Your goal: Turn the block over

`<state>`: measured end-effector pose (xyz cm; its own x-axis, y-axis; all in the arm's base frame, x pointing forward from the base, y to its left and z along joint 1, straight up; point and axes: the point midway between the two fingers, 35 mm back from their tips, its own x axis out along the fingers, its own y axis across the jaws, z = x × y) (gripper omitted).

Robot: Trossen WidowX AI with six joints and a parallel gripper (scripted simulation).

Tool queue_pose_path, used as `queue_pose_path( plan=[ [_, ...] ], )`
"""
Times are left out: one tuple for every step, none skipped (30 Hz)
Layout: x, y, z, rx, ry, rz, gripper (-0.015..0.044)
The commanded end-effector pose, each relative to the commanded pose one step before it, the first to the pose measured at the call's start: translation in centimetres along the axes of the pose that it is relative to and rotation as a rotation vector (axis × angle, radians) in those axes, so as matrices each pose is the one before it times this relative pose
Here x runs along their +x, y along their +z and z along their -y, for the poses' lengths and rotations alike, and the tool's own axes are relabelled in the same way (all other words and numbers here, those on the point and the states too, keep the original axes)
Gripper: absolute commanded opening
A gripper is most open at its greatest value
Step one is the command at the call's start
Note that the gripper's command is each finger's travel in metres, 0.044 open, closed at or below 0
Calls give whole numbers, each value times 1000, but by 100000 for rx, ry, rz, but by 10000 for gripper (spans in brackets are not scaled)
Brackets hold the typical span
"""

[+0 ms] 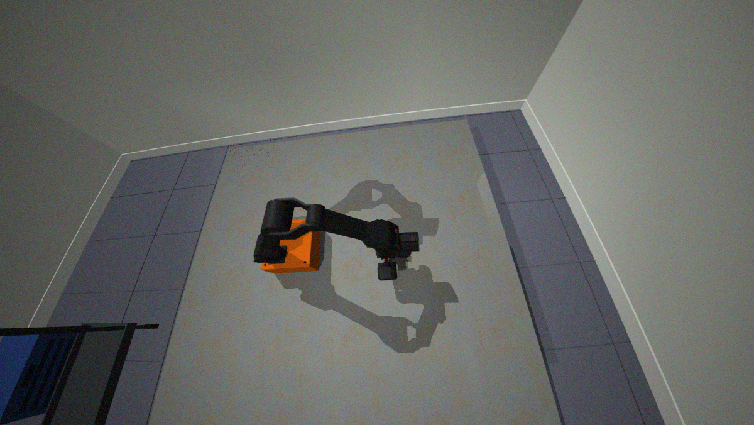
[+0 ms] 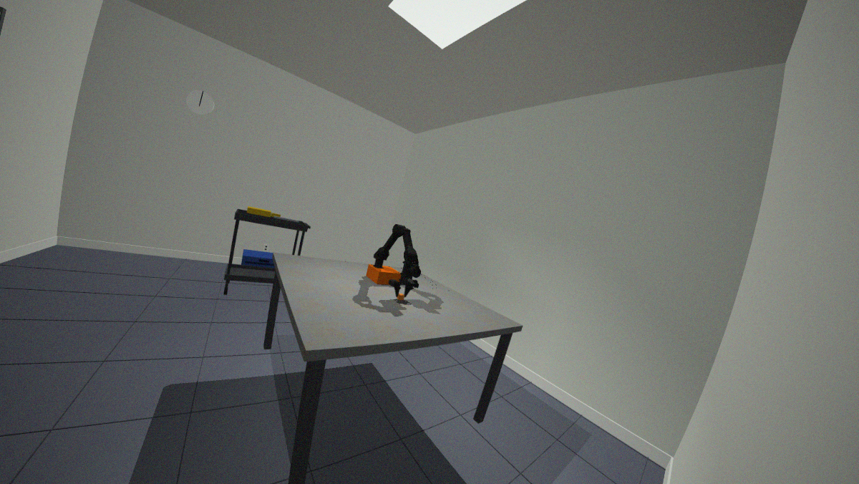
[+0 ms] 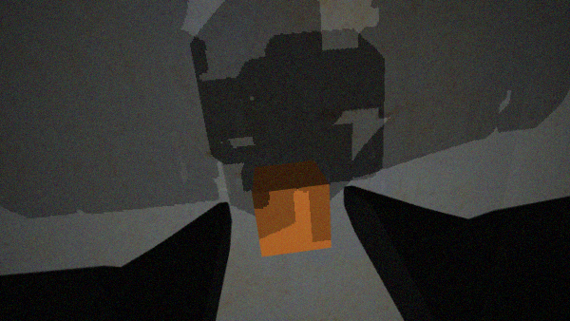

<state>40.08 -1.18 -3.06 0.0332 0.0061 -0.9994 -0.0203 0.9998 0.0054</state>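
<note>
A small orange block (image 3: 292,223) (image 2: 400,298) rests on the grey table (image 1: 316,342) (image 2: 336,324). In the wrist view it sits between my two dark fingers, with a narrow gap of table showing on each side. Shadows cross its top face and I cannot make out any mark. My gripper (image 3: 287,203) (image 1: 386,265) (image 2: 401,292) is low over the block, partly closed but still open around it, and the fingers are not touching it. In the top view the wrist hides most of the block.
The arm's orange base (image 1: 303,253) (image 2: 381,273) stands on the table just behind and left of the block. A dark cart (image 2: 267,222) (image 1: 68,359) with a blue box (image 2: 257,258) and a yellow item (image 2: 262,211) stands off the table's far corner.
</note>
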Motion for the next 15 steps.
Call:
queue_pose_path(
  plan=[
    [62, -9, 54, 383, -439, -19, 177],
    [0, 0, 0, 0, 0, 0, 151],
    [0, 0, 0, 0, 0, 0, 145],
    [0, 0, 0, 0, 0, 0, 138],
    [0, 0, 0, 0, 0, 0, 131],
    [0, 0, 0, 0, 0, 0, 125],
    [0, 0, 0, 0, 0, 0, 118],
    [0, 0, 0, 0, 0, 0, 111],
    [0, 0, 0, 0, 0, 0, 105],
    [0, 0, 0, 0, 0, 0, 98],
    [0, 0, 0, 0, 0, 0, 91],
    [0, 0, 0, 0, 0, 0, 85],
    [0, 0, 0, 0, 0, 0, 78],
    [0, 0, 0, 0, 0, 0, 71],
    [0, 0, 0, 0, 0, 0, 65]
  ],
)
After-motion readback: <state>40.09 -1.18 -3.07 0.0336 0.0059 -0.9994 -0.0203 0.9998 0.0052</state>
